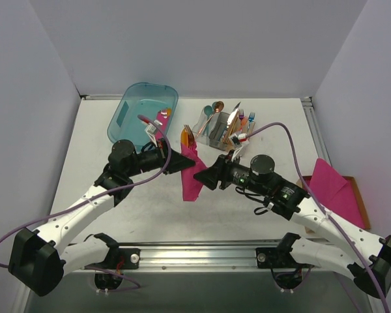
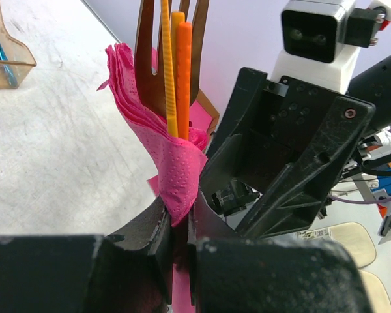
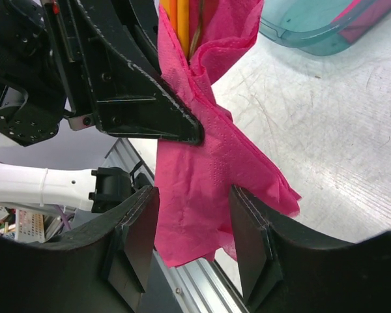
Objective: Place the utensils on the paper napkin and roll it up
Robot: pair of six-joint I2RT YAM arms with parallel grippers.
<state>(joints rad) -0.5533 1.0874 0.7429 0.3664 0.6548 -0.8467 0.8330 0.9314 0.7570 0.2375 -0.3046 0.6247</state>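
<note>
The bundle is held in the air over the white table (image 1: 150,208), just beyond the arm bases, where the two grippers meet nose to nose.

1. The right gripper (image 3: 192,238) has its fingers (image 3: 133,241) spread, one on each side of the loose lower tail of the thin magenta-pink paper napkin (image 3: 215,163). No clamping is visible.
2. The left gripper (image 2: 179,225) has its fingers pressed together on the paper napkin's waist. It pinches the paper and carries the bundle clear of the table.
3. The slim copper-orange metal utensils (image 2: 181,72) stand out of the top of the wrap, fork tines uppermost, with their handles hidden inside the paper.

Progress, as judged: the utensils are already enclosed, so the placing step is done. The wrap is crumpled and flared at the bottom rather than a neat, narrow roll. Gathering or tucking the tail is probably what is left.

To the right lies a stack of pink sheets (image 1: 335,189). Farther back stand a clear cutlery holder (image 1: 221,127) and a teal plastic tub (image 1: 143,107).
</note>
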